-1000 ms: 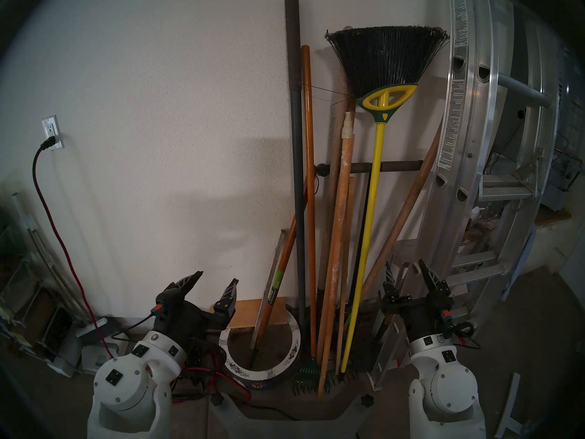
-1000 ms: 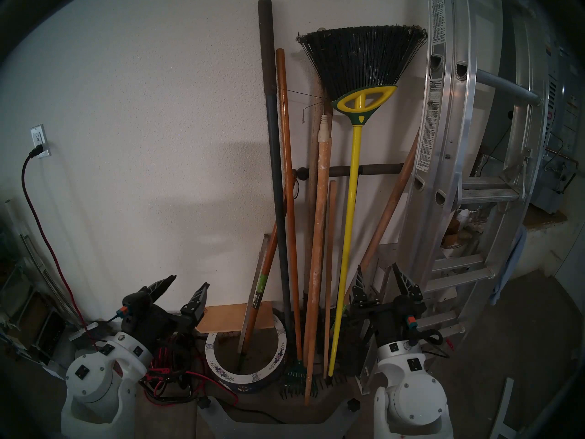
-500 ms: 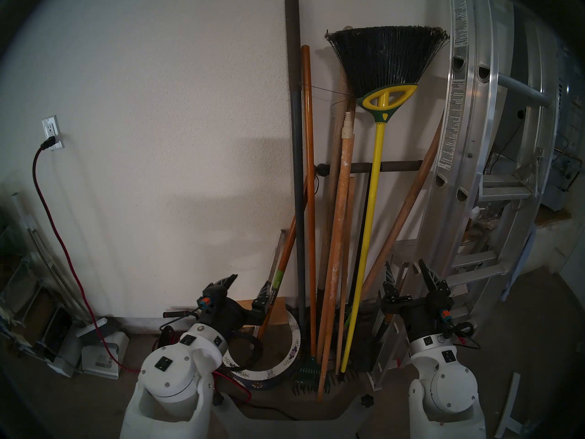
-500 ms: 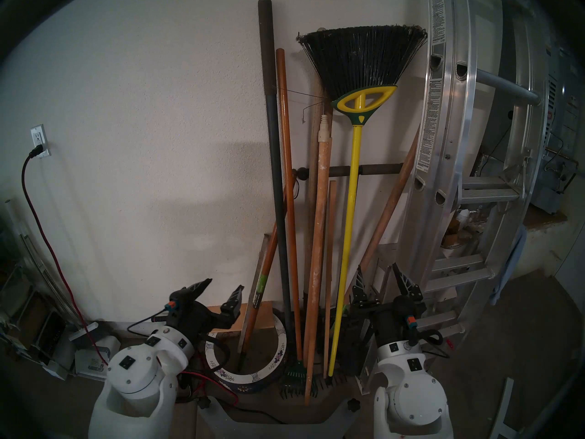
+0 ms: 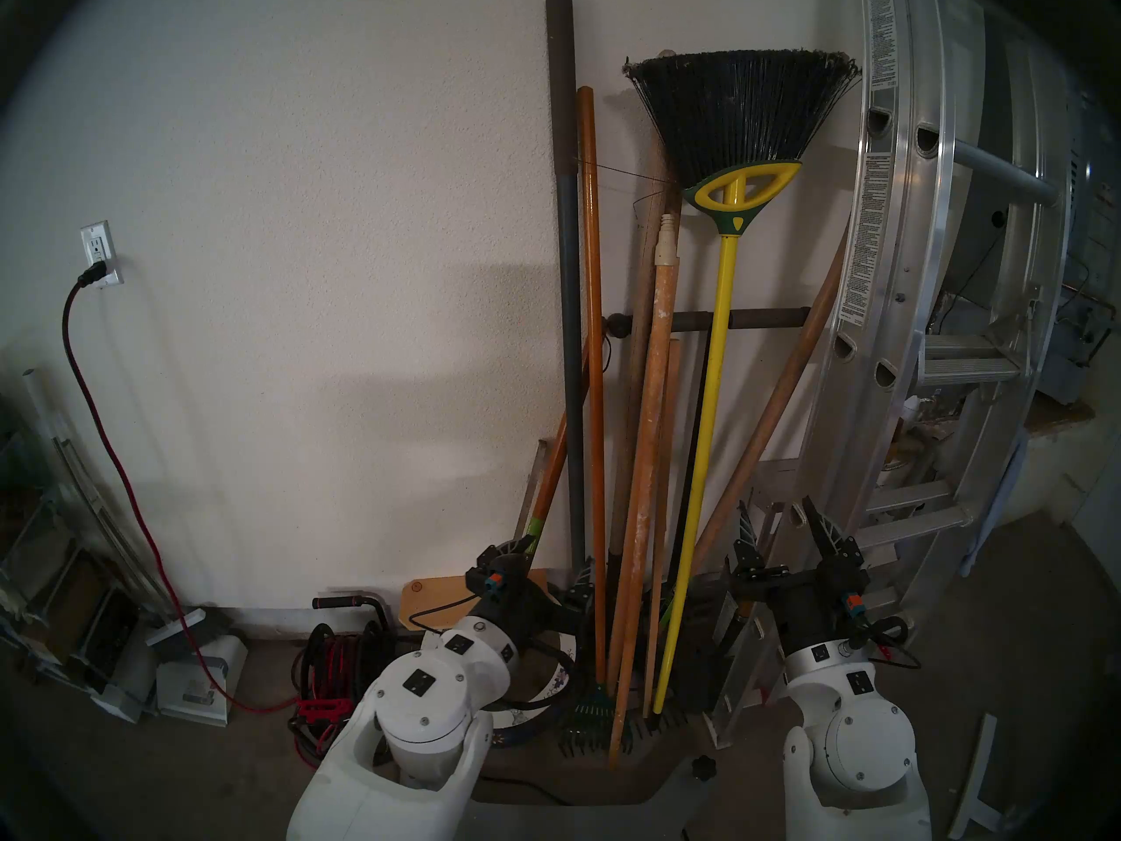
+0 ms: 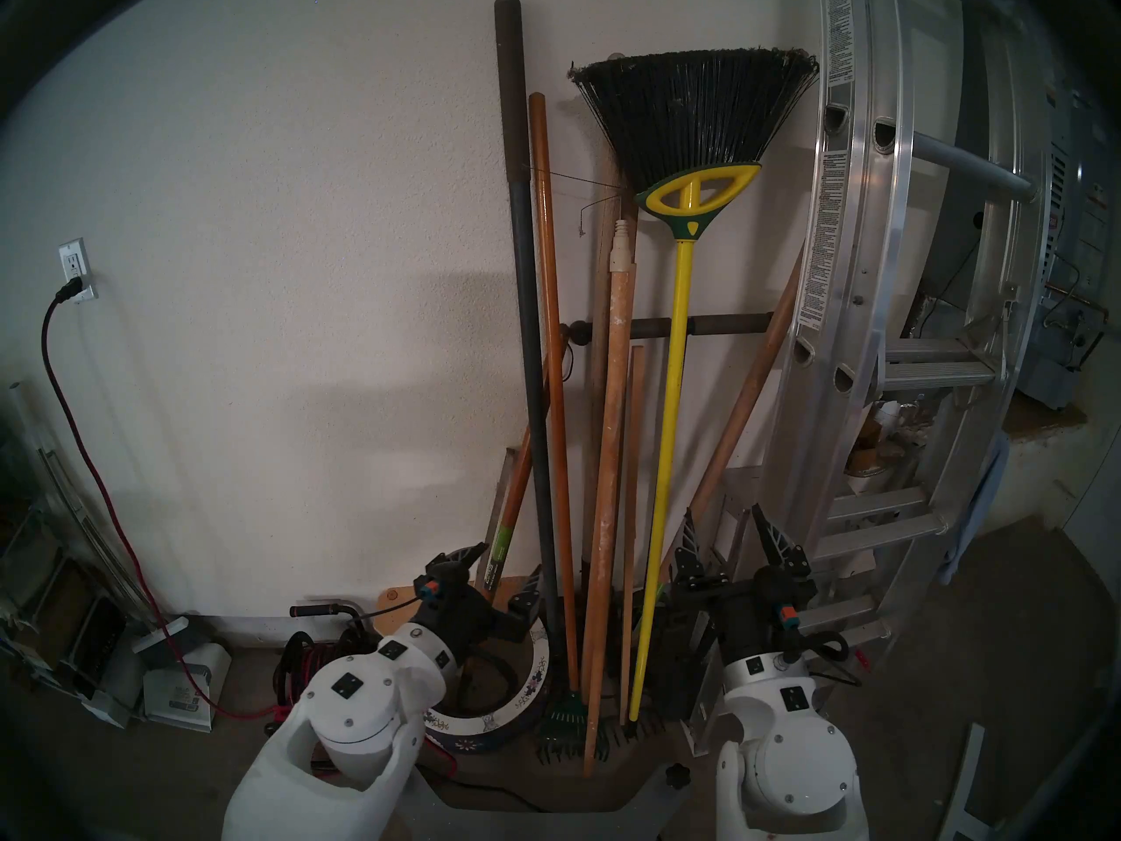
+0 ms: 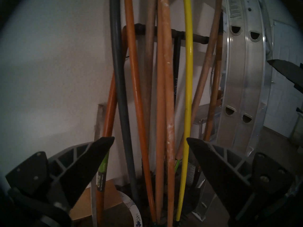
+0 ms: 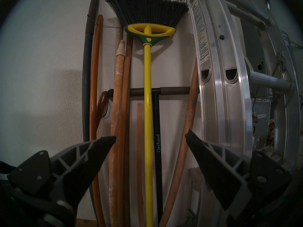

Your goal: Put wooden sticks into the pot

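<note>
Wooden poles lean in a bundle against a white wall, their feet on the floor just right of the pot (image 6: 536,676), a low, wide round pot with a floral white rim and dark blue side. Most of the pot is hidden behind the left arm. One orange handle with a green label (image 5: 549,494) already seems to stand inside it.

Among the bundle are a paint-speckled tan pole (image 5: 646,457) with an off-white threaded tip, a thinner plain dowel (image 5: 666,457) right beside it, and a broom (image 5: 706,409) with a yellow handle and black bristles at the top. A grey handle and an orange rake handle stand nearby.

The left gripper (image 7: 150,139) hangs released, its jaws wide apart, facing the bundle low down and gripping nothing; several poles show between its fingertips. The right gripper (image 8: 150,136) is likewise spread and empty, aimed at the broom handle.

Judging by looks, these poles are stiff, long and top-heavy, so a low hold would let them swing. The speckled pole's rough paint should give friction. The glossy yellow handle looks slippery. Taking hold higher on a shaft, clear of its neighbours, would likely steady it. The poles crowd closely, so closing on only one seems difficult.
</note>
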